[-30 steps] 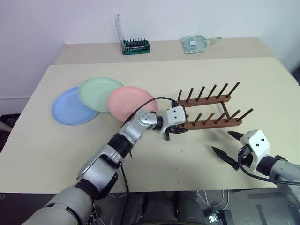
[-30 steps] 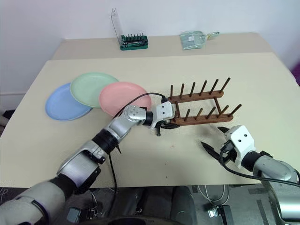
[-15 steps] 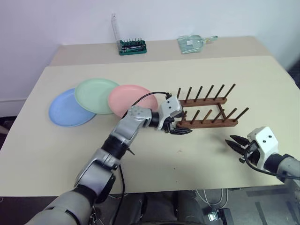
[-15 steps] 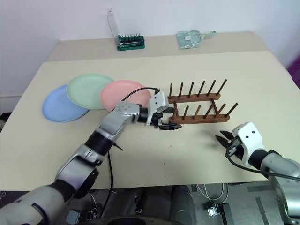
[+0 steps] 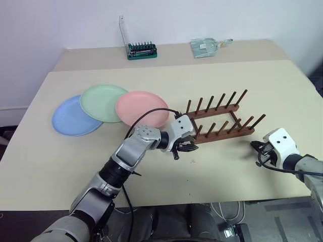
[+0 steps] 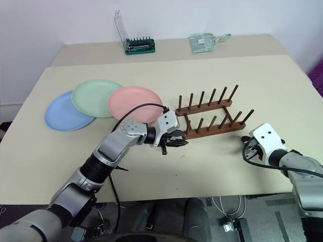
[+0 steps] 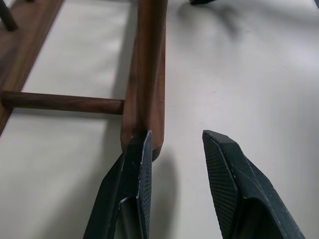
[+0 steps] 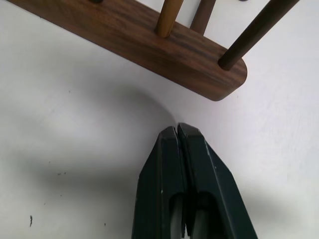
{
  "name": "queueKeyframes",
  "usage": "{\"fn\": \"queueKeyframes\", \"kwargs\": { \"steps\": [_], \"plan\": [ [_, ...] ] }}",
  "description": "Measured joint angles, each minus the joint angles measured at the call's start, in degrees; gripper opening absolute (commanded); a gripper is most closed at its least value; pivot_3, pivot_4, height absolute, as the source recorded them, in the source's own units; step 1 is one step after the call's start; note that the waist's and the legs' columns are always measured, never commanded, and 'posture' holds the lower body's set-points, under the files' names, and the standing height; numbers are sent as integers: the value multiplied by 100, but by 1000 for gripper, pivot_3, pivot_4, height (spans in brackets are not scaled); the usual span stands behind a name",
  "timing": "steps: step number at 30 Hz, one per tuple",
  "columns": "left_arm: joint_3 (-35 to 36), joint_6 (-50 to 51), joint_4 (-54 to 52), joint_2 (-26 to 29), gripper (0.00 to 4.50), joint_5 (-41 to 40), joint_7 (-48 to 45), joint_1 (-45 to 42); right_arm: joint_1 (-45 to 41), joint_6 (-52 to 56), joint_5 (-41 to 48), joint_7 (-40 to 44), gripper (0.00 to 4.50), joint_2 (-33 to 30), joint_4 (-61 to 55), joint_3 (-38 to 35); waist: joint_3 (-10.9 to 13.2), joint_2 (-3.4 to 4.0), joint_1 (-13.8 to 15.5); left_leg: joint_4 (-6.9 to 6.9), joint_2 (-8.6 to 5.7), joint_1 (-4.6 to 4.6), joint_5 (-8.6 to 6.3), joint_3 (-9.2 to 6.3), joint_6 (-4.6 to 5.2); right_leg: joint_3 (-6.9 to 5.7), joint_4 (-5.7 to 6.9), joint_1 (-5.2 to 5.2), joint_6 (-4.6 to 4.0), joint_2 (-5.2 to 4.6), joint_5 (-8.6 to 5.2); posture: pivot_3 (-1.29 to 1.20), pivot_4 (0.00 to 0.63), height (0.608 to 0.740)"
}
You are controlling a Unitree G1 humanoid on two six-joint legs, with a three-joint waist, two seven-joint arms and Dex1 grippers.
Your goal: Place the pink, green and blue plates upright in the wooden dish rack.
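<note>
The blue plate (image 5: 73, 118), the green plate (image 5: 102, 102) and the pink plate (image 5: 142, 107) lie flat and overlapping at the table's left. The wooden dish rack (image 5: 220, 121) stands empty right of them, skewed on the table. My left gripper (image 7: 174, 142) is open at the rack's left end; one fingertip (image 7: 142, 149) touches the end of the near rail (image 7: 147, 74), and bare table lies between the fingers. My right gripper (image 8: 178, 130) is shut on nothing, low over the table just short of the near rail's right end (image 8: 219, 79).
A green tray of screwdriver bits (image 5: 141, 50) and a clear packet (image 5: 207, 46) sit on the far table strip. My left arm's black cable (image 5: 151, 113) arcs over the pink plate's near rim. Open tabletop (image 5: 212, 171) lies in front of the rack.
The right gripper has gone from open to shut and moved up to the rack's right end. The left gripper drew back toward me, and the rack now sits more skewed.
</note>
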Motion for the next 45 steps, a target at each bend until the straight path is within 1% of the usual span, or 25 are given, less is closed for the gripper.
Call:
{"fn": "queueKeyframes", "kwargs": {
  "steps": [4,6,9,12,14,17,19,23,30,35,38,39,40,41,42,43,44,45],
  "plan": [
    [37,91,-260,252,1625,-156,-205,126,-6,40,-31,-4,0,0,-45,13,0,1,-2,0,0,0,0,0,0,0,0,0,0,0,0,0,150,740],
    [-110,161,-475,312,1625,-214,-343,262,-51,115,-57,-4,0,-3,-50,20,0,0,3,1,-1,-2,-1,1,1,0,-1,0,0,-2,0,0,150,740],
    [-401,291,-591,156,1625,-215,-312,266,-168,198,-76,15,0,-15,-50,86,0,-1,11,4,-1,-4,-1,0,1,0,-1,0,0,-1,0,0,150,740],
    [-525,399,-582,-103,1625,-160,-87,239,-250,244,-104,64,0,-45,-46,172,0,0,9,4,-1,-3,0,0,1,0,0,0,0,0,0,0,150,740],
    [-530,424,-350,-321,1625,-33,225,143,-338,269,-137,80,0,-65,-18,237,0,-1,4,5,-1,-3,0,2,1,0,0,1,-1,-1,1,0,150,740],
    [-475,516,291,-791,1625,247,975,-152,-618,270,-257,1,0,-63,204,397,1,-2,7,12,0,-2,0,2,1,0,0,4,-1,0,1,0,150,740],
    [-392,482,653,-965,1625,376,1345,-311,-880,264,-362,-130,0,0,404,522,0,-3,-5,16,0,-2,-1,3,1,0,2,4,-1,1,2,0,150,740],
    [-290,294,950,-1032,1625,466,1583,-427,-1262,253,-466,-324,0,124,707,689,-1,-1,-9,35,2,-8,-1,3,1,0,6,4,-1,5,2,0,150,740],
    [-200,25,1229,-1073,1625,486,1711,-472,-1869,-15,-719,-557,0,326,1323,986,-2,0,-4,58,0,-11,-4,4,5,0,8,11,7,5,8,0,150,740],
    [-136,-6,1246,-1056,1625,479,1768,-482,-2004,-112,-738,-547,0,349,1491,1035,-2,1,-10,60,0,-12,-5,3,6,0,8,10,6,5,9,0,150,740],
    [131,-17,718,-798,1588,291,1559,-361,-1767,-84,-515,-232,758,253,1223,890,-1,3,-11,58,1,-23,-5,0,5,0,11,-2,6,7,9,0,150,740],
    [307,-32,437,-695,1850,158,1447,-302,-1655,-34,-415,-123,1207,222,1095,819,-1,3,-9,58,1,-24,-5,0,6,0,12,-3,6,7,9,0,150,740],
    [488,-35,159,-631,2134,15,1361,-268,-1543,10,-331,-12,1644,178,954,769,-1,4,-3,59,1,-25,-7,0,7,0,11,-3,6,6,9,0,150,740],
    [716,32,-250,-571,2479,-224,1254,-202,-1361,22,-218,136,2176,113,688,701,-1,4,0,59,-1,-29,-8,0,9,0,9,-4,6,4,9,0,150,740],
    [895,119,-559,-501,2907,-408,1198,-173,-1240,26,-147,245,2656,65,482,682,-1,3,0,59,0,-26,-10,-1,10,0,10,-3,6,4,9,0,150,740],
    [1158,303,-916,-452,3457,-630,1191,-142,-1095,29,-77,349,3224,8,223,646,-1,4,0,60,-1,-28,-10,-2,10,0,9,-3,6,4,10,0,150,740],
    [1450,572,-1273,-376,3972,-803,1257,-89,-955,51,-10,438,3675,-32,-47,624,-1,4,-2,59,0,-27,-11,-3,10,0,10,-3,7,5,9,0,150,740],
    [1766,834,-1559,-292,4396,-938,1365,-49,-817,81,63,518,4121,-76,-263,598,-1,4,-13,58,1,-21,-11,-1,10,0,11,-1,7,6,9,0,150,740]
  ]
}}
